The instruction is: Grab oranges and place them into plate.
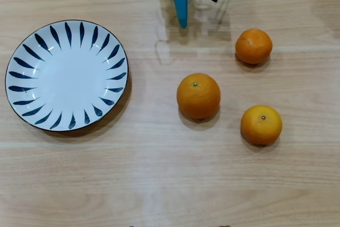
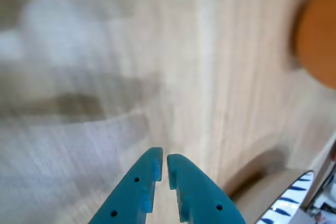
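Three oranges lie on the wooden table in the overhead view: a larger one (image 1: 198, 95) in the middle, one (image 1: 254, 46) at the upper right and one (image 1: 261, 125) at the lower right. The white plate (image 1: 33, 51) with navy leaf strokes sits empty at the left. My blue gripper (image 1: 182, 22) hangs at the top centre, pointing down, apart from all fruit. In the wrist view its fingertips (image 2: 163, 161) nearly touch with nothing between them. An orange (image 2: 320, 38) shows at the right edge and the plate's rim (image 2: 289, 203) at the bottom right.
Bare wooden tabletop surrounds everything. A wide strip of open wood lies between the plate and the middle orange, and along the bottom of the overhead view.
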Available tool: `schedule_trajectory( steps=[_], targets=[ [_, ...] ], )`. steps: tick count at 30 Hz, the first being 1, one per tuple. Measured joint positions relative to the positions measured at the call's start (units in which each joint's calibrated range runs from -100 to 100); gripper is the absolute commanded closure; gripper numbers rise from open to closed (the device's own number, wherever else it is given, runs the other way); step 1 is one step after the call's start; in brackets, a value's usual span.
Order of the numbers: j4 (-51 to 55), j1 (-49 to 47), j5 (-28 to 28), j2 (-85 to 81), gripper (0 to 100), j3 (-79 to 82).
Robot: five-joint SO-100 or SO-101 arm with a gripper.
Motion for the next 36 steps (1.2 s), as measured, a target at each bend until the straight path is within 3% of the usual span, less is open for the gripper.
schedule_trajectory(
  steps=[14,28,31,36],
  targets=[
    [10.85,-0.93,0.0,51.63,98,-58.79],
    [10.85,-3.88,-0.05,89.12,97,-92.16],
    [10.85,-4.22,-2.19,91.58,91,-94.2],
    [10.85,-4.22,-5.16,92.26,66,-94.56]
  ],
)
